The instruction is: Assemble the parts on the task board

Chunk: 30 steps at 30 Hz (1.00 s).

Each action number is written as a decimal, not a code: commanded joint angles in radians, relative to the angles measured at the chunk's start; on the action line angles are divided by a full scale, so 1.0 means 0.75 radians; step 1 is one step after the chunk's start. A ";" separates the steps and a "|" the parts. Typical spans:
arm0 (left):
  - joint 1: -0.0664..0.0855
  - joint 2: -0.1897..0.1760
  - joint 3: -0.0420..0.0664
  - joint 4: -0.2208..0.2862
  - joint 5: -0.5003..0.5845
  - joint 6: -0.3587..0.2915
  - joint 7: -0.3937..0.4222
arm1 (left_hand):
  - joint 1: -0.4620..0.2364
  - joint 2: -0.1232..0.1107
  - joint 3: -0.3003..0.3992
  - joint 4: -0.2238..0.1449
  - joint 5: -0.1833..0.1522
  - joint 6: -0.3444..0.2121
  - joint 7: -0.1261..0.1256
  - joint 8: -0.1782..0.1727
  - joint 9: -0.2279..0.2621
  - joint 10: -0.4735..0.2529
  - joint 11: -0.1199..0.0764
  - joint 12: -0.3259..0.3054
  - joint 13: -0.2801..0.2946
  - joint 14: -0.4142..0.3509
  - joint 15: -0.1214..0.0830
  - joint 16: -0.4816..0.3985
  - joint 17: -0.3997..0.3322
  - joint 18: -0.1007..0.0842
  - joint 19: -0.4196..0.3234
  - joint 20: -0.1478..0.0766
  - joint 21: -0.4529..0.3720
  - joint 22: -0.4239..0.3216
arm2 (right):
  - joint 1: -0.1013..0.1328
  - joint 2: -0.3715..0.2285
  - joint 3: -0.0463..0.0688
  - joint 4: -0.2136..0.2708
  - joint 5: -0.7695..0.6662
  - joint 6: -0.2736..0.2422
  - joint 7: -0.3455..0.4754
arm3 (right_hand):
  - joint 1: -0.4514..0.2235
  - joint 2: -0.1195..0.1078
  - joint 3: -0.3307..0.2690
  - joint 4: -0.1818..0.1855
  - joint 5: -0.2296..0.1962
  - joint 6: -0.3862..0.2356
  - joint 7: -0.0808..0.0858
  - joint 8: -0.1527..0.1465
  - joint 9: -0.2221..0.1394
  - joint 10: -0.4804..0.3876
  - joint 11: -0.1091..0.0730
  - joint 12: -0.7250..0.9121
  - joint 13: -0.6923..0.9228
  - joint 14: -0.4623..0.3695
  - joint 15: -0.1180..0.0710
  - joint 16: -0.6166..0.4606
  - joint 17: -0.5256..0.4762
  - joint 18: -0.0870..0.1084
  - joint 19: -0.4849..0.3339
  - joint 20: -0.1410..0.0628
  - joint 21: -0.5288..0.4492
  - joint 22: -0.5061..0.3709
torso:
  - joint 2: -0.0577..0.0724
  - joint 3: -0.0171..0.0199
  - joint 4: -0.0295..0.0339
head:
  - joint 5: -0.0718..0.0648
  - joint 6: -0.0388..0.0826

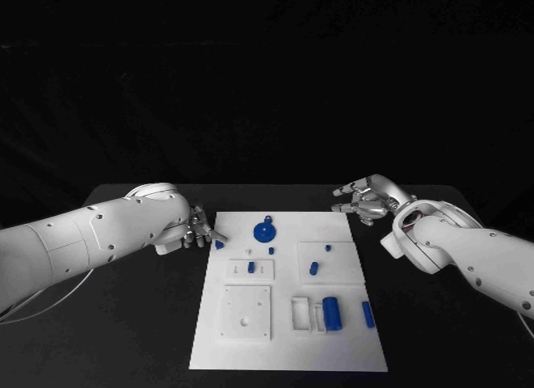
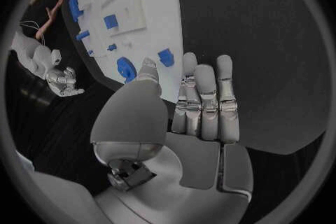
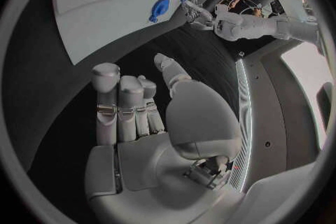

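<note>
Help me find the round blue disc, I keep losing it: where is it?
In the head view the round blue disc lies on the task board, near its far edge, between the two hands, nearer the left hand.

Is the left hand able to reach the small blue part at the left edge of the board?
Probably yes. The left hand is open and holds nothing, its fingertips beside the small blue part at the task board edge, with nothing between them.
</note>
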 commanded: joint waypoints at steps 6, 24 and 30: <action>-0.006 0.013 -0.011 -0.005 0.009 0.073 0.018 | 0.045 0.044 -0.001 -0.077 -0.007 -0.004 0.002 0.000 -0.006 -0.005 0.009 0.003 0.004 -0.007 0.005 -0.006 0.003 -0.020 0.002 0.002 -0.010 0.026 | -0.001 0.001 0.001 0.002 -0.012 0.017 0.010 | -0.010 -0.001 -0.010 0.000 0.005 0.004 0.003 -0.002 0.001 -0.003 -0.002 -0.001 0.000 0.007 -0.002 -0.005 0.001 0.014 0.041 0.000 0.003 0.103 | -0.001 -0.0002 0.0012 | -0.003 -0.002; -0.030 0.035 -0.018 -0.051 0.022 0.052 0.014 | 0.065 0.238 -0.095 -0.143 -0.006 -0.003 0.002 0.002 -0.017 -0.008 0.007 0.016 0.008 -0.002 0.003 -0.002 0.006 -0.020 0.008 0.000 -0.009 0.027 | -0.003 -0.001 0.001 0.002 -0.012 0.017 0.010 | -0.007 0.002 -0.012 0.002 0.004 0.005 0.003 -0.002 0.001 -0.001 -0.002 0.002 0.003 0.008 -0.002 -0.003 0.004 0.014 0.041 0.000 0.005 0.103 | -0.001 0.0006 0.0007 | -0.008 -0.005; -0.036 0.043 -0.018 -0.069 0.036 0.058 0.015 | 0.086 0.260 -0.097 -0.155 -0.005 -0.025 0.010 -0.009 -0.025 -0.011 0.009 0.017 0.009 -0.003 0.004 -0.002 0.006 -0.020 0.007 0.001 -0.009 0.027 | -0.004 -0.002 0.001 0.002 -0.012 0.017 0.009 | -0.007 0.002 -0.012 0.002 0.004 0.005 0.003 -0.002 0.001 -0.001 -0.002 0.002 0.003 0.008 -0.002 -0.003 0.004 0.014 0.041 0.000 0.005 0.103 | -0.002 0.0006 0.0000 | -0.008 -0.005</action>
